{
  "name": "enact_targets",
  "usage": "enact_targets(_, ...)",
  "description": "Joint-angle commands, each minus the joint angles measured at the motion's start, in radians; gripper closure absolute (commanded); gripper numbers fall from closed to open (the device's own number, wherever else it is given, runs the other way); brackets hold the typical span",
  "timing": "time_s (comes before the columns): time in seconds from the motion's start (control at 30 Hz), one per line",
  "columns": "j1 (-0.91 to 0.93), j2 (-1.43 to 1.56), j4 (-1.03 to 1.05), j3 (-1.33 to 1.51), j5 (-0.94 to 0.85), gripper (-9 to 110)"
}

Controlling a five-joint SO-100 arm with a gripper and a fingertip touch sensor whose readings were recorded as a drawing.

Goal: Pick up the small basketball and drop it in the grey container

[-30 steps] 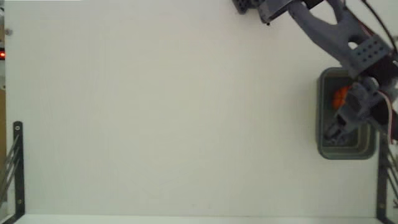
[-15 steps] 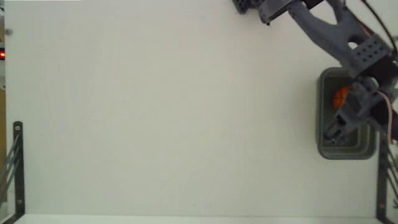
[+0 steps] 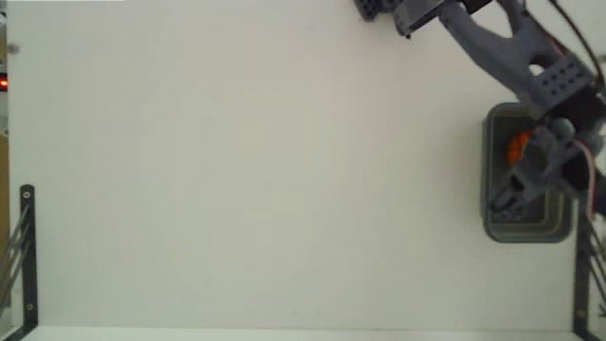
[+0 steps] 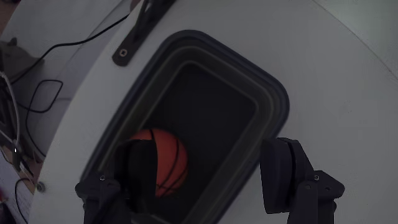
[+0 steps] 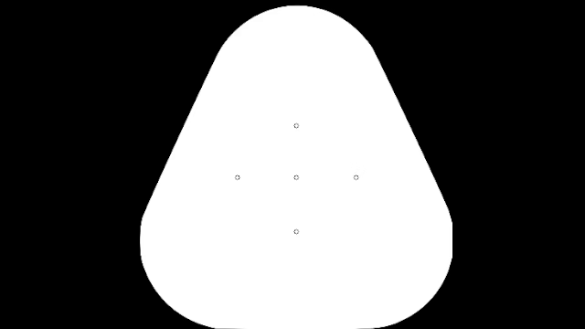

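The small basketball (image 4: 166, 155) is orange with black seams and lies on the floor of the grey container (image 4: 273, 93), near one end. In the wrist view my gripper (image 4: 211, 168) hangs open above the tub, and its left finger (image 4: 140, 171) overlaps the ball's edge without holding it. The fixed view shows the grey container (image 3: 530, 234) at the table's right edge. There the basketball (image 3: 517, 145) peeks out beside the gripper (image 3: 504, 199), which covers much of the hollow.
Black metal brackets stand at the table's lower left (image 3: 26, 256) and lower right (image 3: 579, 275) in the fixed view. One bracket (image 4: 140, 31) and loose cables (image 4: 37, 93) lie just beyond the container in the wrist view. White tabletop (image 3: 265, 170) spreads left of the tub.
The gripper has shifted slightly over the container while staying open. The basketball stays in the same spot inside the tub.
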Motion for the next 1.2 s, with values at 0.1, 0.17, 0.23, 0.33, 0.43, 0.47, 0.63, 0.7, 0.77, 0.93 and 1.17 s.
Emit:
enact_targets(0.1,0.042,0.13,0.015,0.047,0.005,-9)
enact_targets(0.17,0.057,0.149,0.015,0.066,0.005,-9)
enact_targets(0.23,0.076,0.173,0.015,0.09,0.005,-9)
enact_targets(0.33,0.102,0.208,0.016,0.125,0.005,-9)
enact_targets(0.43,0.131,0.246,0.016,0.162,0.005,-9)
enact_targets(0.47,0.139,0.256,0.016,0.172,0.005,-9)
enact_targets(0.63,0.193,0.327,0.016,0.242,0.005,-9)
enact_targets(0.7,0.213,0.353,0.016,0.268,0.005,-9)
enact_targets(0.77,0.233,0.38,0.017,0.295,0.005,-9)
enact_targets(0.93,0.29,0.455,0.017,0.37,0.005,-9)
enact_targets(1.17,0.364,0.551,0.018,0.465,0.005,-9)
